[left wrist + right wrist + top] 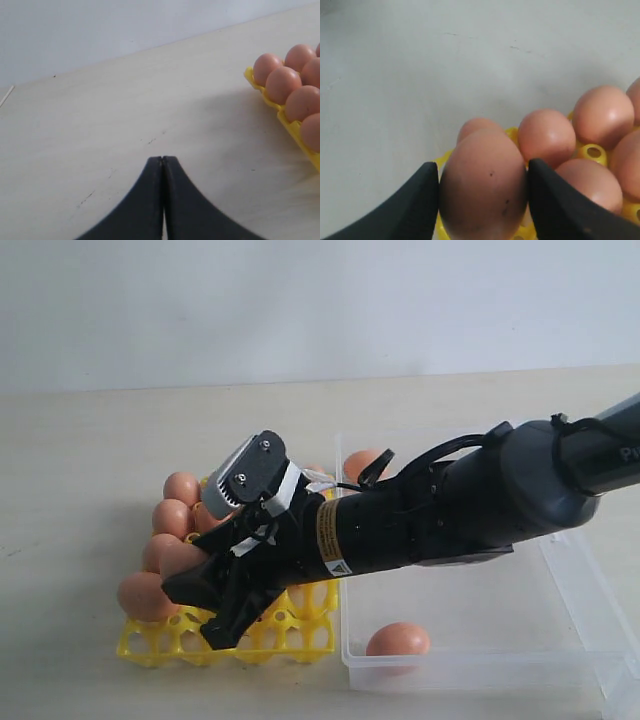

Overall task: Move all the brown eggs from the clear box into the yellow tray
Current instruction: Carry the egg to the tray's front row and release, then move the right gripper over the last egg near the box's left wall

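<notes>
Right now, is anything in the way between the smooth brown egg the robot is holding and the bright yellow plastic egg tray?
Nothing visible does. The right gripper holds the brown egg over the yellow tray's edge. Other eggs sit beside it, but the cup underneath is hidden by the egg.

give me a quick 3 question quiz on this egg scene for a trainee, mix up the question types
1. Short answer: is the clear box empty yet?
2. Pick one: the held egg between the right gripper's fingers is A) over the clear box, B) over the yellow tray, C) away from both.
3. True or false: the left gripper has something between its fingers.

Key
1. No. A leftover egg lies by the box's front wall in the exterior view.
2. B.
3. False. Its fingers are shut on nothing.
</notes>
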`<state>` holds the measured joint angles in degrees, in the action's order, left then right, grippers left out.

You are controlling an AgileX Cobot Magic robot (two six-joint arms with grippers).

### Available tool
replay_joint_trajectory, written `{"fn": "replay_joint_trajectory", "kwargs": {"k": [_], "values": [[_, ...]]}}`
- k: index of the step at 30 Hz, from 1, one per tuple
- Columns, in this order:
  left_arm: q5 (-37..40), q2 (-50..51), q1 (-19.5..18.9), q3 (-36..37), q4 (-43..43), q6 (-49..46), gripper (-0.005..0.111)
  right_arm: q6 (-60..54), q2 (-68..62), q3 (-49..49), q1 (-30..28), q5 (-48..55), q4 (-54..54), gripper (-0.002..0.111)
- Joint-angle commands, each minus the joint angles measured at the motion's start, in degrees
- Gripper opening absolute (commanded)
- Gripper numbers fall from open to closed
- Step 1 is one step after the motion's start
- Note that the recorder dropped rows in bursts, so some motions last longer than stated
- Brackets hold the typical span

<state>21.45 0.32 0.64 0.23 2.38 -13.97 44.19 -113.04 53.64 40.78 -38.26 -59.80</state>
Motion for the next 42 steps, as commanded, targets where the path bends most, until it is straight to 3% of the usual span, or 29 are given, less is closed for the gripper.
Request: {"fn": "replay_joint_trajectory", "kwargs": {"k": [1,7,13,16,20,26,29,31,32,33,34,35,36,37,39,42], "values": [[-0.63,-0.32,0.03,-0.23,0.46,0.42,0.0,2.42,-1.25,-0.23,0.21,-1.25,1.8,0.04],[-0.63,-0.32,0.03,-0.23,0.46,0.42,0.0,2.02,-1.77,-0.11,0.21,-1.13,5.07,0.06],[-0.63,-0.32,0.03,-0.23,0.46,0.42,0.0,2.49,-1.11,-0.11,0.21,-0.88,5.9,0.061],[-0.63,-0.32,0.03,-0.23,0.46,0.42,0.0,6.99,2.6,-0.11,0.07,1.4,6.27,0.042],[-0.63,-0.32,0.03,-0.23,0.46,0.42,0.0,7.74,10.48,-0.11,0.07,14.7,10.14,0.0],[-0.63,-0.32,0.03,-0.23,0.46,0.42,0.0,1.79,18.63,2.55,-4.31,42.65,24.25,0.0],[-0.63,-0.32,0.03,-0.23,0.46,0.42,0.0,1.79,18.21,5.47,-8.81,50.69,26.83,0.002],[-0.63,-0.32,0.03,-0.23,0.46,0.42,0.0,2.39,16.11,6.76,-12.6,49.88,32.37,0.013],[-0.63,-0.32,0.03,-0.23,0.46,0.42,0.0,1.43,14.22,7.37,-14.86,47.39,37.75,0.026],[-0.63,-0.32,0.03,-0.23,0.46,0.42,0.0,-1.85,13.15,7.97,-15.43,46.72,38.06,0.034],[-0.63,-0.32,0.03,-0.23,0.46,0.42,0.0,-20.01,11.71,9.09,-15.56,48.9,35.1,0.048],[-0.63,-0.32,0.03,-0.23,0.46,0.42,0.0,-32.47,11.24,9.38,-15.56,50.77,33.66,0.054],[-0.63,-0.32,0.03,-0.23,0.46,0.42,0.0,-56.02,10.29,9.23,-15.43,52.11,33.02,0.064],[-0.63,-0.32,0.03,-0.23,0.46,0.42,0.0,-70.79,9.44,9.14,-15.43,51.18,35.4,0.068],[-0.63,-0.32,0.03,-0.23,0.46,0.42,0.0,-82.52,7.14,9.3,-15.43,48.72,38.93,0.068],[-0.63,-0.32,0.03,-0.23,0.46,0.42,0.0,-85.05,2.12,11.42,-15.43,48.85,39.27,0.068]]}}
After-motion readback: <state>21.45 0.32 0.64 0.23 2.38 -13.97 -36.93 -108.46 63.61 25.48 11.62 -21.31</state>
